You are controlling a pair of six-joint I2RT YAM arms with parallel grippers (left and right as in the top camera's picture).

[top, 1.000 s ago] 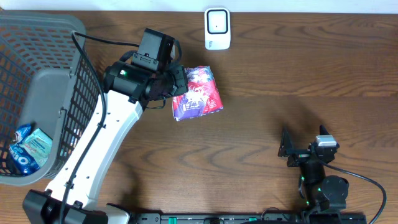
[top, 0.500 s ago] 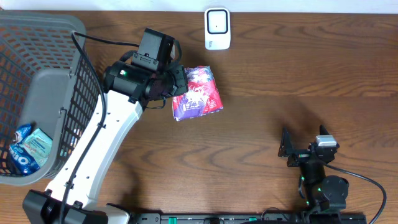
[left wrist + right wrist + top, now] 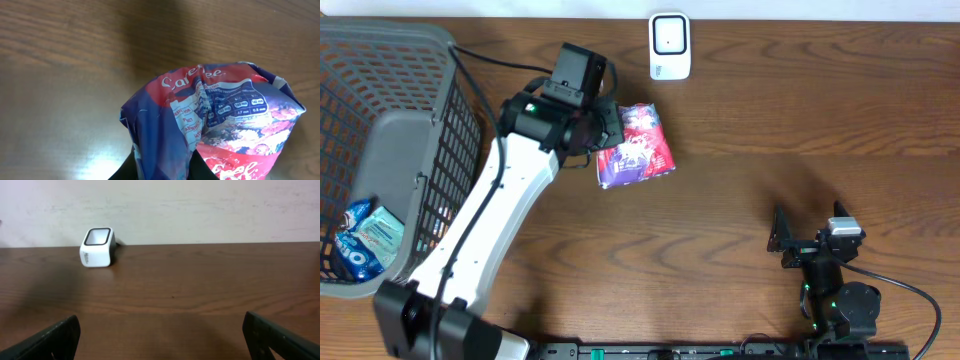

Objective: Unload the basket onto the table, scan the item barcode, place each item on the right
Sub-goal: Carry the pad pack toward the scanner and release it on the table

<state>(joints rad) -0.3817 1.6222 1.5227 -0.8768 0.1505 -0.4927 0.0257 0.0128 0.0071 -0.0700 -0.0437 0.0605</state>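
Observation:
The item is a crinkled red and purple packet (image 3: 640, 150) with white lettering, held above the wooden table left of centre. My left gripper (image 3: 603, 133) is shut on the packet's left end. In the left wrist view the packet (image 3: 225, 115) fills the lower middle, its purple fold pinched between my dark fingers (image 3: 162, 167). No barcode shows on its visible faces. The white scanner (image 3: 670, 45) stands at the table's far edge, up and to the right of the packet. My right gripper (image 3: 808, 228) rests open and empty near the front right, facing the scanner (image 3: 97, 247).
A grey mesh basket (image 3: 450, 150) takes up the left side, with blue snack packets (image 3: 365, 240) lying in its bottom. A pale wall runs behind the table's far edge (image 3: 200, 210). Bare wood lies between my right gripper's fingers (image 3: 160, 335).
My left arm has shifted slightly up and to the right, carrying the packet a little nearer the scanner. The right arm has stayed still.

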